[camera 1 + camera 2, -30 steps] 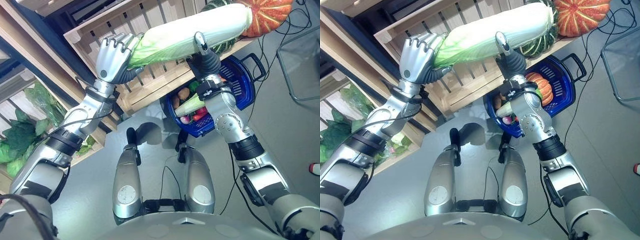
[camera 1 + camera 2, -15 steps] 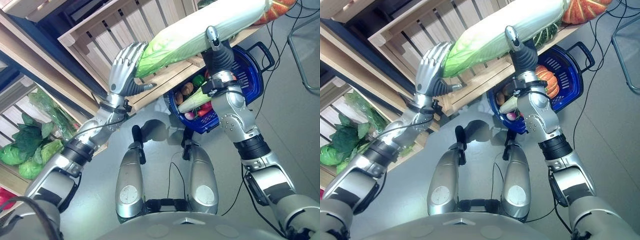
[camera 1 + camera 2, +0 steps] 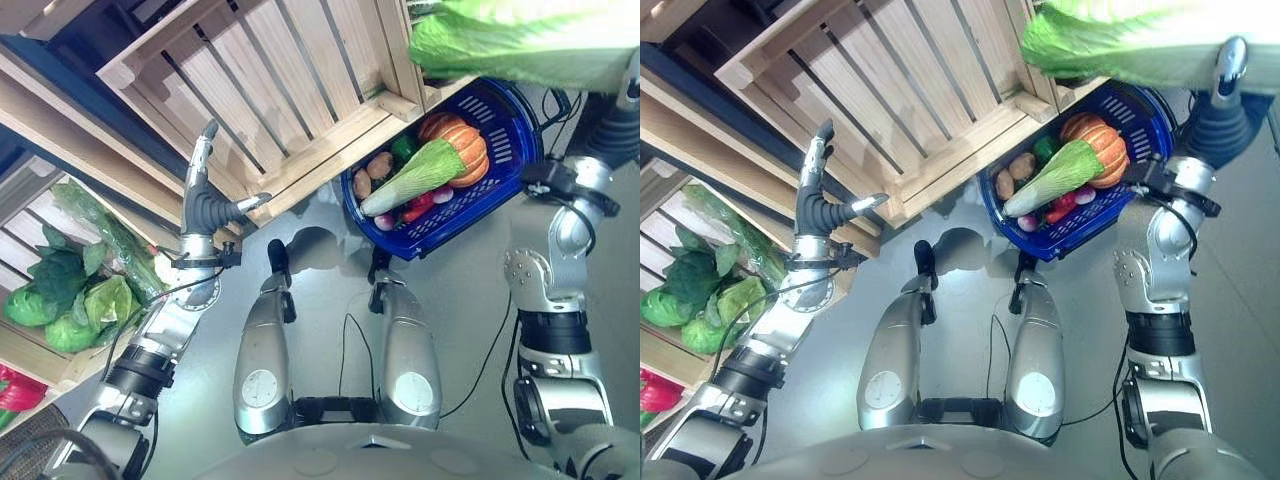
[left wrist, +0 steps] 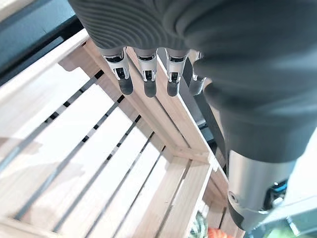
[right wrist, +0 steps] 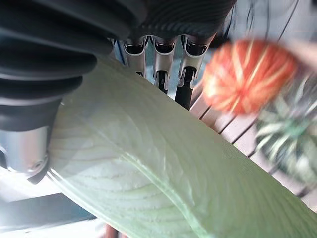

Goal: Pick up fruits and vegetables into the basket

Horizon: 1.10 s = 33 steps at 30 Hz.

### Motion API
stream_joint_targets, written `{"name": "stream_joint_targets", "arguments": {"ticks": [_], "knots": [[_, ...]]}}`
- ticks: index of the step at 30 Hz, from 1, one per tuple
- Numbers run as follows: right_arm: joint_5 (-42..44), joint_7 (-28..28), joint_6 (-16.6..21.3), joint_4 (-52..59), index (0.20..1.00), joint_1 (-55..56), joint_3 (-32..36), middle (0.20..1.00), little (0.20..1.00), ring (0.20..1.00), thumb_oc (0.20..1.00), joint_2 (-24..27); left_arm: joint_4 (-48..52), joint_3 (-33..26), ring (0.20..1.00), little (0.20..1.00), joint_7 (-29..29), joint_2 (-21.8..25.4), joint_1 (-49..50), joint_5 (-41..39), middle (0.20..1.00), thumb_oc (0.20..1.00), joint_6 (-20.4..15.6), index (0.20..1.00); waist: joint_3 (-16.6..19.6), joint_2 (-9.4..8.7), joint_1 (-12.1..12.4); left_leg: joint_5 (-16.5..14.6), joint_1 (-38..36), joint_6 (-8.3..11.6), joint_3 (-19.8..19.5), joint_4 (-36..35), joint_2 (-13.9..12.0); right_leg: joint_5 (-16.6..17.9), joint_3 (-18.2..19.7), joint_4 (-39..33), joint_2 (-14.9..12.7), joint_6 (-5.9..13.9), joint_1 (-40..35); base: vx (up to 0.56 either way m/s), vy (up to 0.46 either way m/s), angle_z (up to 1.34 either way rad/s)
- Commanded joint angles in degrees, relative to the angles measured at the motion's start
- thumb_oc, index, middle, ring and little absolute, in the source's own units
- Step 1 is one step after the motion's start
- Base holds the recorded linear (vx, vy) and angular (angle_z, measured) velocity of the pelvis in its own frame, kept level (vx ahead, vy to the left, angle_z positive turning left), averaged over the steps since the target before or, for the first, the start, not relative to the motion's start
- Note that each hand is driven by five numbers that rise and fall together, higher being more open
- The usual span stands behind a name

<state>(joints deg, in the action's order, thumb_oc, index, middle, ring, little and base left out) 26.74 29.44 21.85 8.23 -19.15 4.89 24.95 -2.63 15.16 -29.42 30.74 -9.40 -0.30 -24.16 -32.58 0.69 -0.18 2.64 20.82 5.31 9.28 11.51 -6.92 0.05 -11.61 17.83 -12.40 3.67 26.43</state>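
Observation:
A long pale-green napa cabbage (image 3: 520, 45) hangs across the top right, above the blue basket (image 3: 505, 120) on the floor. My right hand (image 3: 1215, 120) is shut on it, thumb up over its side; in the right wrist view the cabbage (image 5: 173, 168) lies across the palm with the fingers (image 5: 158, 64) wrapped behind it. My left hand (image 3: 205, 205) stands open and holds nothing, in front of the wooden crate, far left of the cabbage; its fingers (image 4: 146, 74) are straight. The basket holds an orange pumpkin (image 3: 465, 145), a smaller cabbage (image 3: 415, 175), a potato (image 3: 378, 165) and red pieces.
A slatted wooden crate (image 3: 300, 90) juts out at the top centre, its corner just over the basket. Leafy greens (image 3: 60, 290) lie on a low shelf at the left, with something red (image 3: 15, 390) below. The right wrist view shows an orange pumpkin (image 5: 247, 74) and a striped squash (image 5: 292, 144).
My left hand has let go of the cabbage and swung left with straight fingers. My right hand alone has carried the cabbage rightward above the basket. The view itself has shifted too.

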Motion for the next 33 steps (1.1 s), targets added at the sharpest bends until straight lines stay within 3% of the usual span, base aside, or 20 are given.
{"name": "stream_joint_targets", "arguments": {"ticks": [1, 6, 10, 21, 30, 33], "knots": [[-6.7, 4.5, 2.9, 6.3, 0.200, -0.2, 4.6, 0.200, 0.200, 0.200, 0.200, 4.1, 7.1, -2.8, 1.000, 1.000, 2.9, 0.5, 2.3, -3.6, 1.000, 1.000, -4.9, 1.000, 2.8, -0.09, -1.5, -3.9, 2.5, -0.38, 1.3, 4.9, -0.1, 0.2, -1.2, -0.7, -1.1, 2.92, -2.1, -0.05, -0.083, -0.03], [-10.5, 10.9, -1.7, 2.2, 0.200, 2.3, 4.8, 0.200, 0.200, 0.200, 0.200, 6.1, 9.4, -0.4, 1.000, 1.000, 12.3, 0.3, 3.6, -10.0, 1.000, 1.000, -4.9, 1.000, 2.8, 0.52, -2.0, -3.2, 5.0, -0.40, 1.3, 4.6, -0.4, 0.3, -1.0, 0.1, -0.6, 2.82, 0.9, -0.04, -0.073, -0.01], [-10.5, 12.3, -4.3, -1.3, 0.200, 2.2, 3.5, 0.200, 0.200, 0.200, 0.200, 7.4, 10.2, 2.9, 1.000, 1.000, 17.6, 0.4, 3.9, -12.0, 1.000, 1.000, -3.7, 1.000, 2.8, 1.16, -2.1, -2.8, 6.3, -0.49, 1.7, 4.4, -0.6, 0.5, -1.0, 0.4, -0.5, 2.79, 2.5, -0.02, -0.056, -0.03], [-5.3, 8.7, -13.1, -19.5, 0.200, -8.0, -3.0, 0.200, 0.200, 0.200, 0.200, 14.9, 2.6, 12.3, 1.000, 1.000, 12.0, 2.1, 0.0, -11.1, 1.000, 1.000, 1.6, 1.000, 2.8, 4.22, -0.5, -2.0, 11.8, -0.35, 1.5, 5.4, -0.6, -0.5, -1.2, 3.8, -0.7, 2.50, 9.0, 0.00, -0.013, -0.01], [-1.0, 4.2, -17.9, -37.0, 0.200, -17.8, -7.9, 0.200, 0.200, 0.200, 0.200, 17.2, 0.0, 16.5, 1.000, 1.000, 12.0, 3.0, -2.4, -12.4, 1.000, 1.000, 1.9, 1.000, 2.8, 7.39, 1.5, -1.2, 16.3, -0.41, 0.7, 6.1, 0.2, -0.9, -1.4, 6.2, -1.4, 2.03, 14.6, 0.01, -0.006, 0.04], [2.4, 0.1, -19.4, -44.7, 0.200, -22.0, -9.8, 0.200, 0.200, 0.200, 0.200, 17.5, -0.3, 17.9, 1.000, 1.000, 12.2, 3.2, -3.2, -12.9, 1.000, 1.000, 1.6, 1.000, 2.8, 8.71, 2.6, -1.2, 18.2, -0.51, 0.3, 6.7, 0.6, -1.0, -1.7, 7.4, -1.9, 1.84, 16.6, 0.01, -0.030, 0.08]]}}
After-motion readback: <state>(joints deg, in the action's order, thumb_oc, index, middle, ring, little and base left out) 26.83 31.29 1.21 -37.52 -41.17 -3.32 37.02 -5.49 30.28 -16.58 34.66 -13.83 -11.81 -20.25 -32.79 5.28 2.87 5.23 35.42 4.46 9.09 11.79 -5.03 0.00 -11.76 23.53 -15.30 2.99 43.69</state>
